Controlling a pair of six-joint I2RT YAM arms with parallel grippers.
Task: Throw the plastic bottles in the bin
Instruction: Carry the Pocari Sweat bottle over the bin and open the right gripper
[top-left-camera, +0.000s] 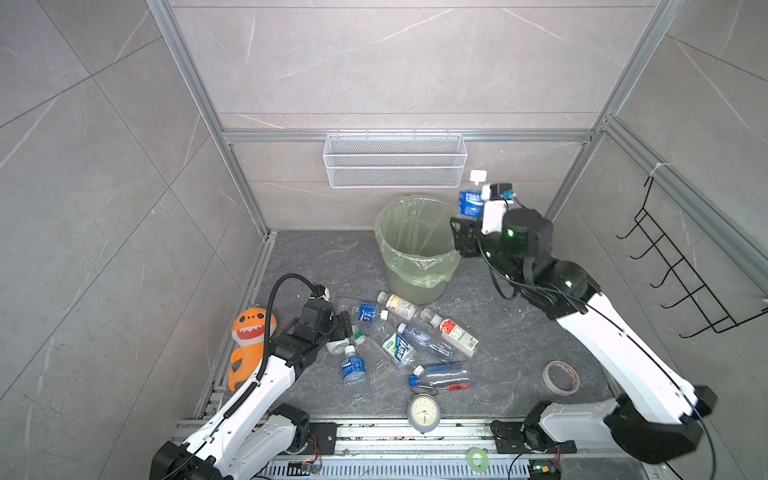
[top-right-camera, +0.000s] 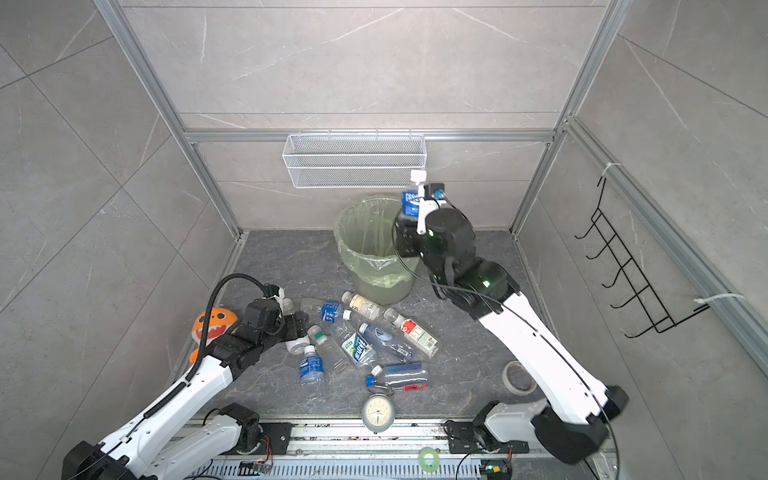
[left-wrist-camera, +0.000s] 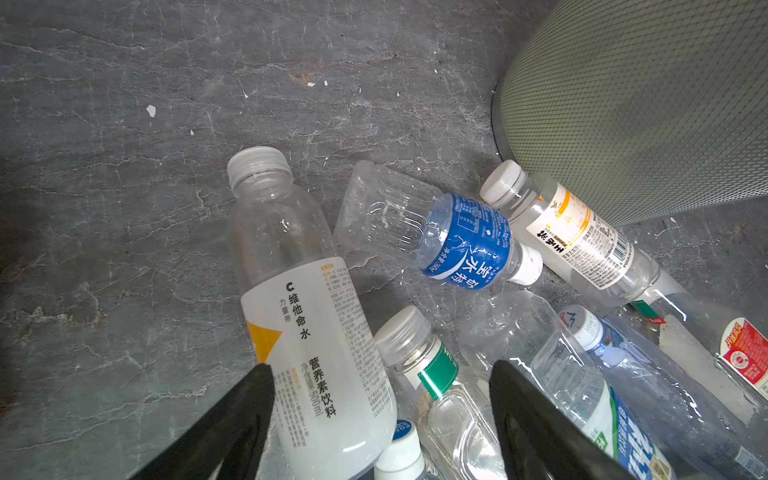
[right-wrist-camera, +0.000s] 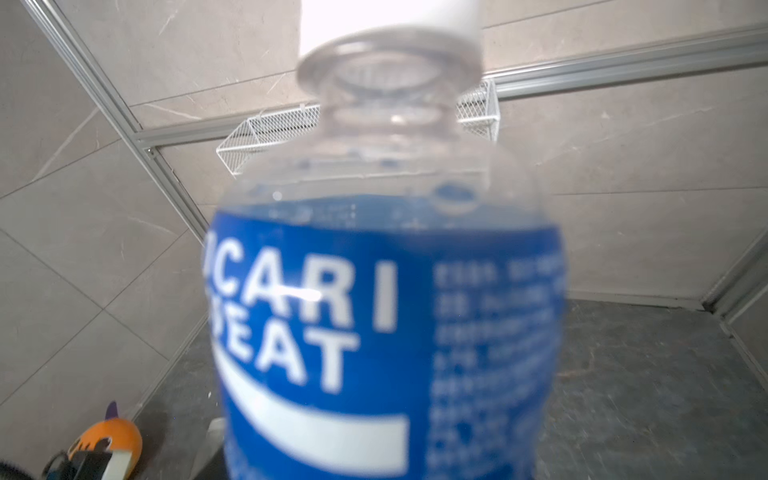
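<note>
The dark grey tabletop (top-left-camera: 519, 332) carries everything. At its back, in the middle, stands the bin (top-left-camera: 409, 286), its light-green bag folded over the rim. On the back wall above it hangs a white wire basket (top-left-camera: 395, 160). An orange plush shark (top-left-camera: 249, 332) lies at the left edge, beside the left arm.

Just in front of the bin the plastic bottles (top-left-camera: 415, 336) lie in a loose heap, several touching or crossing.

The right pincer (top-left-camera: 466, 230) is raised at the bin's right rim. A blue-labelled bottle (top-left-camera: 470, 201) stands out of it, white cap pointing away. In the right wrist view the blue-labelled bottle (right-wrist-camera: 386, 311) fills the frame and hides the jaws, so I cannot tell how wide they stand or whether they grip it.

The left pincer (left-wrist-camera: 381, 365) is low over the left of the heap, jaws wide apart, holding nothing. Between its fingers (left-wrist-camera: 249, 415) lie a white-labelled bottle (left-wrist-camera: 316, 353) and a clear bottle with a green collar (left-wrist-camera: 432, 374).

A round grey alarm clock (top-left-camera: 424, 411) lies at the front edge, with a roll of tape (top-left-camera: 561, 377) to its right.
</note>
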